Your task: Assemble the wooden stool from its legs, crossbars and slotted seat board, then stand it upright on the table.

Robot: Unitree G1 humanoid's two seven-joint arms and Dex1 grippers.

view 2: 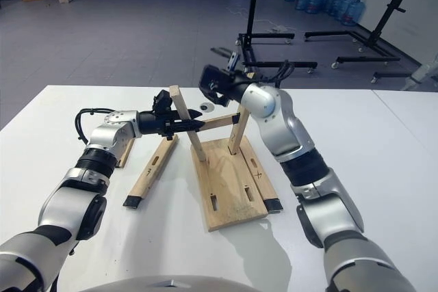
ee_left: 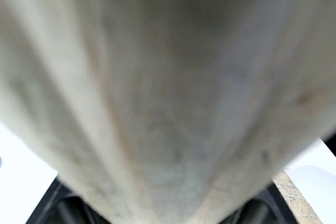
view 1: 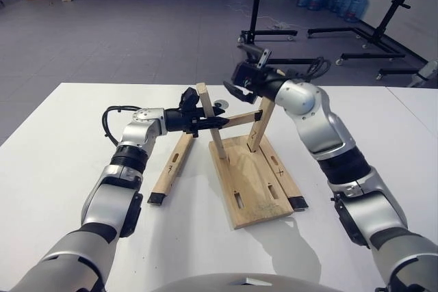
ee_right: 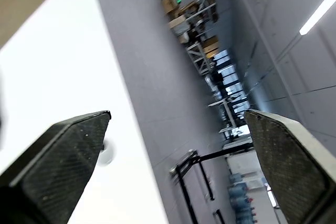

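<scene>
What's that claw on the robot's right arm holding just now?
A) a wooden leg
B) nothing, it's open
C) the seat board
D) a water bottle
B: the right gripper has its fingers spread wide apart with nothing between them; the left gripper is the one clamped on the upright leg.
</scene>
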